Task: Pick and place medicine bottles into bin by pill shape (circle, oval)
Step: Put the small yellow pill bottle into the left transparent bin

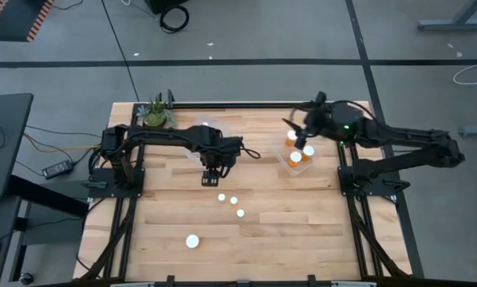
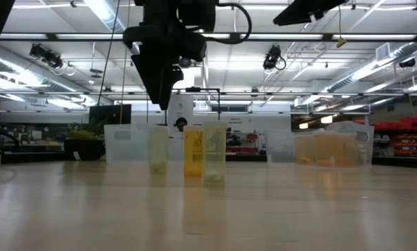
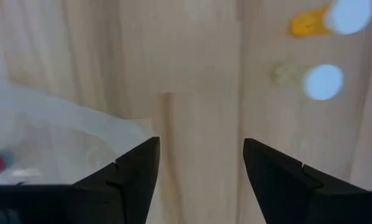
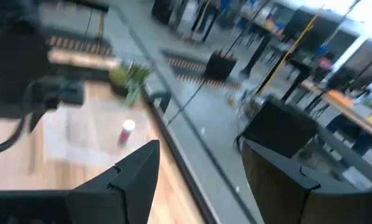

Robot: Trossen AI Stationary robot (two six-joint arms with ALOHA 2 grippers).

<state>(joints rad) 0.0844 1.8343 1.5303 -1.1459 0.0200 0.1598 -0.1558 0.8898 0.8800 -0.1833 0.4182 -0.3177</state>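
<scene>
Three medicine bottles with white caps (image 1: 221,197), (image 1: 233,201), (image 1: 240,213) stand upright in a short row on the wooden table, and one more (image 1: 192,241) stands nearer the front edge. My left gripper (image 1: 214,177) hangs open just behind the row, pointing down at bare table (image 3: 201,146). Two of the caps (image 3: 323,81), (image 3: 351,15) show beyond its fingers. My right gripper (image 1: 296,134) is open and holds nothing. It is raised over the clear right bin (image 1: 282,162), which holds orange bottles (image 1: 295,159), and it points about level toward the table's left (image 4: 201,144).
A second clear bin (image 4: 80,134) at the far left holds one small bottle (image 4: 127,132), and its edge (image 3: 55,134) lies beside my left fingers. A green potted plant (image 1: 155,114) stands at the far left corner. Bare table lies at the front and right.
</scene>
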